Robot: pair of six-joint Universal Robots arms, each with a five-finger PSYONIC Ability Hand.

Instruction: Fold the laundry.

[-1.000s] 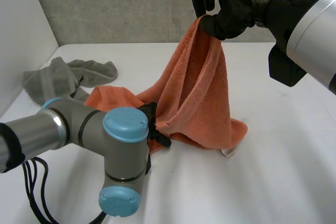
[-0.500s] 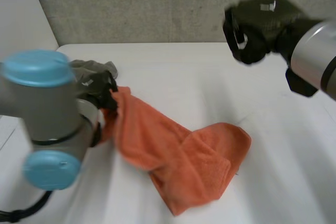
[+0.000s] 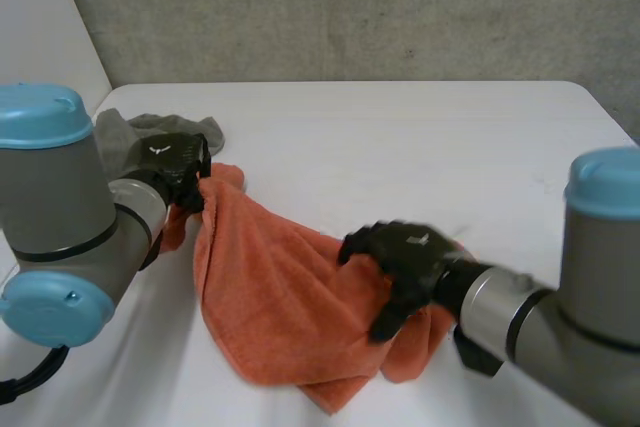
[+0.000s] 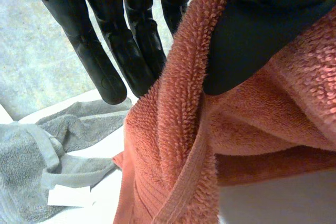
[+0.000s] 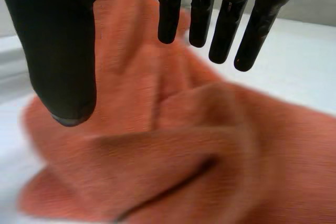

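An orange towel [image 3: 290, 297] lies crumpled across the front middle of the white table [image 3: 420, 147]. My left hand [image 3: 172, 165] pinches the towel's far left corner between thumb and fingers and holds it a little above the table; the pinched towel [image 4: 178, 129] sits between its thumb [image 4: 252, 40] and fingers [image 4: 105, 61]. My right hand [image 3: 400, 252] hovers low over the towel's right part with straight, spread fingers. Under its palm the towel [image 5: 173, 156] lies in loose folds, and nothing is between its thumb [image 5: 63, 51] and fingers [image 5: 210, 14].
A grey towel [image 3: 140, 132] lies bunched at the back left, just behind my left hand; beside that hand the grey towel [image 4: 47, 161] shows a white label [image 4: 71, 196]. A wall runs along the table's far edge.
My right hand let go of the orange towel, came down from high at the back and opened over its right part. My left hand closed on a corner and pulled it left.
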